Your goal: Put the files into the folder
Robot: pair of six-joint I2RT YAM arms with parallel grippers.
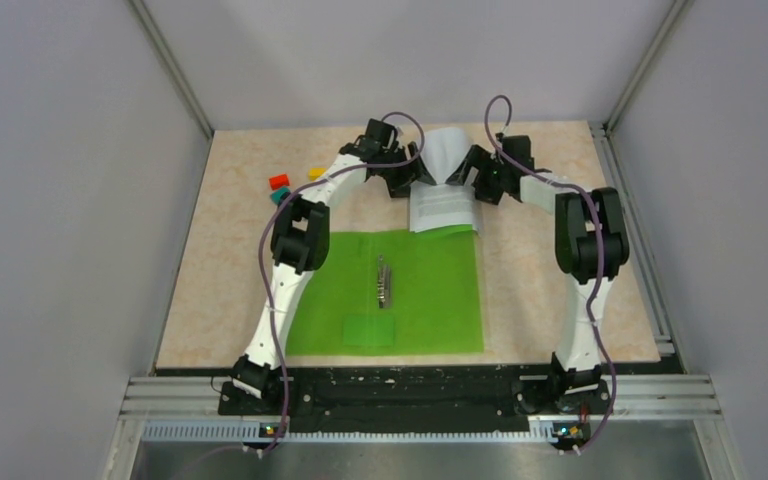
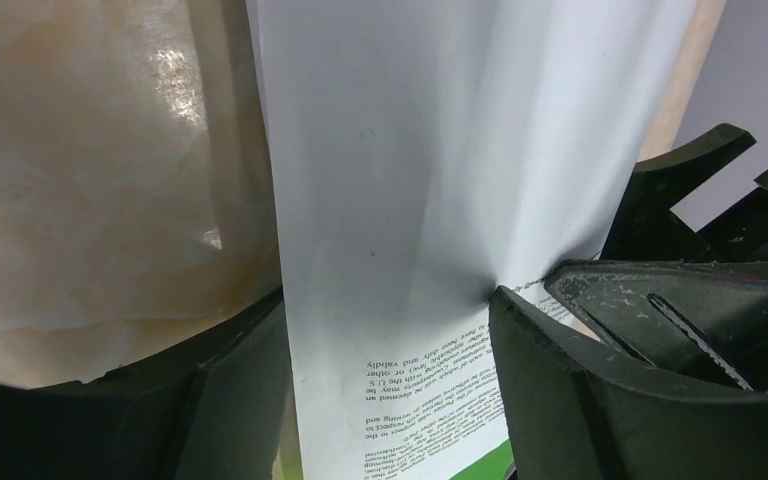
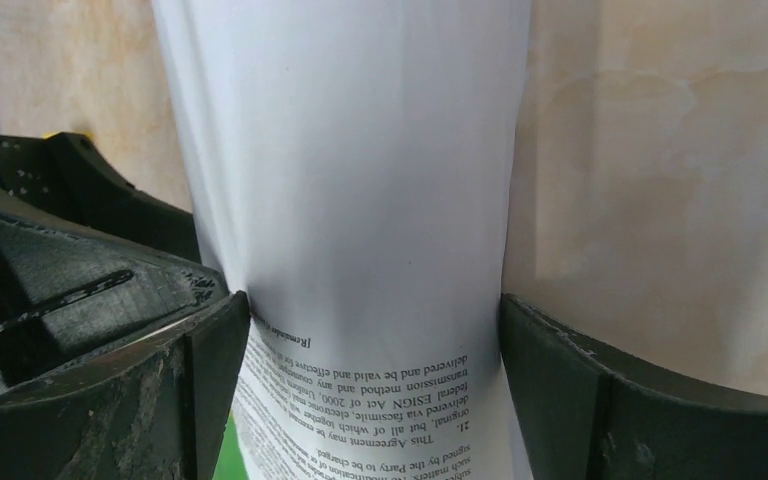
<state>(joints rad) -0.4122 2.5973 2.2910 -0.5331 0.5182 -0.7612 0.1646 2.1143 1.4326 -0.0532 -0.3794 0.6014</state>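
Observation:
The files (image 1: 445, 208) are white printed sheets lying at the far edge of the open green folder (image 1: 400, 290), their far end bowed up off the table. My left gripper (image 1: 407, 180) and right gripper (image 1: 480, 180) stand on either side of that raised end. In the left wrist view the files (image 2: 410, 200) run between the wide jaws of the left gripper (image 2: 385, 310), and the right finger (image 2: 560, 400) dents the paper. In the right wrist view the files (image 3: 360, 200) bulge between the wide jaws of the right gripper (image 3: 372, 310), touching both. A metal clip (image 1: 385, 282) lies along the folder's spine.
Small red (image 1: 279, 182), yellow (image 1: 315, 171) and teal (image 1: 280, 197) blocks sit at the far left of the beige table (image 1: 560, 300). Grey walls close in the table on three sides. A strip of folder green shows under the sheets (image 2: 485, 465) (image 3: 222, 450).

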